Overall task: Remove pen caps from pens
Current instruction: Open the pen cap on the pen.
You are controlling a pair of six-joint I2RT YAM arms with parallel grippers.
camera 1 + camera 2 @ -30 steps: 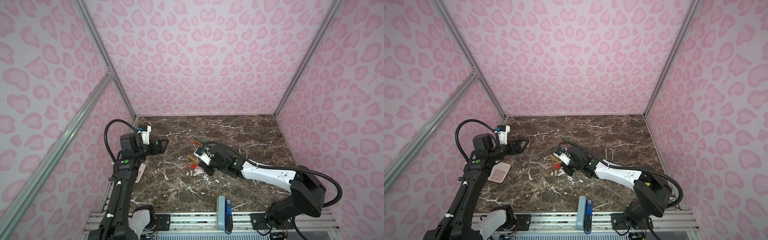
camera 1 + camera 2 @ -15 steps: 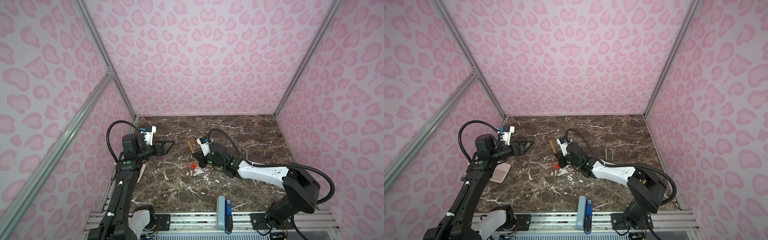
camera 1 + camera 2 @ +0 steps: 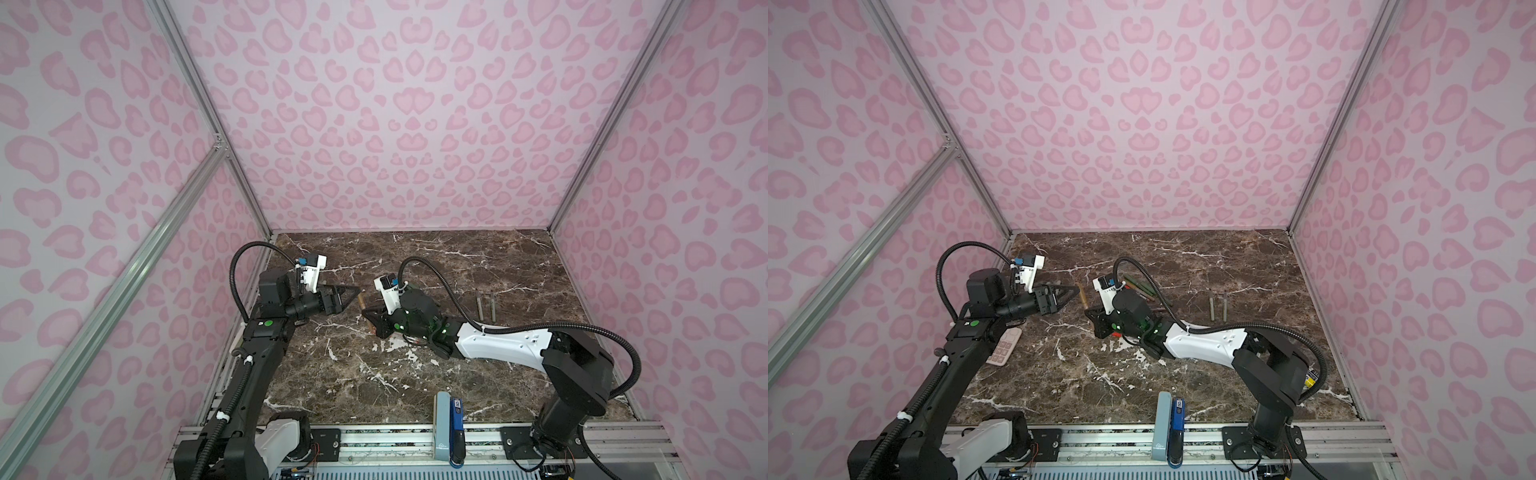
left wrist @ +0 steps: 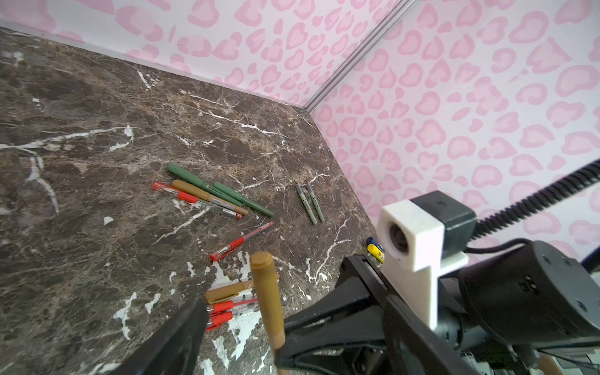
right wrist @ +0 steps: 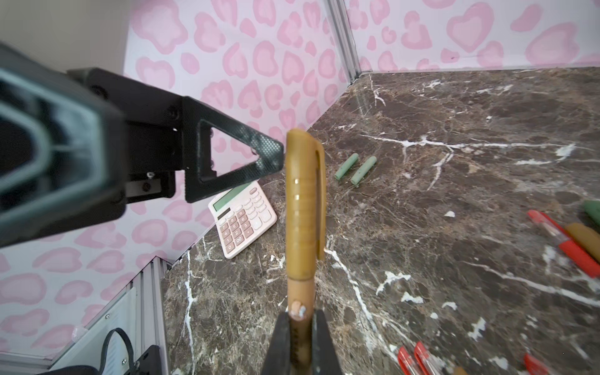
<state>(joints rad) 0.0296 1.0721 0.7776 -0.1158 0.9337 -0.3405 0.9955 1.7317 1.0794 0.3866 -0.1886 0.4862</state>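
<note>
The right tool [image 5: 297, 328] is clamping the tan pen [image 5: 300, 290] by its barrel, raised above the bench [image 5: 454, 259]. The left tool [image 3: 350, 296] is standing open just beside its tan cap [image 5: 303, 201]: light, stiff, slick plastic, probably best pinched mid-cap.

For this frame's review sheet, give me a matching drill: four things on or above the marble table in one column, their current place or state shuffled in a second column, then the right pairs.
Things
1. tan-brown capped pen
2. two pale green pen caps
3. pink calculator
4. two slim sage green pens

Place or state
A. lying loose on the marble table, near the calculator
B. side by side, away from the other pens
C. held above the table in the shut right gripper
D. lying flat, keys facing up

Pairs: 1-C, 2-A, 3-D, 4-B
</note>
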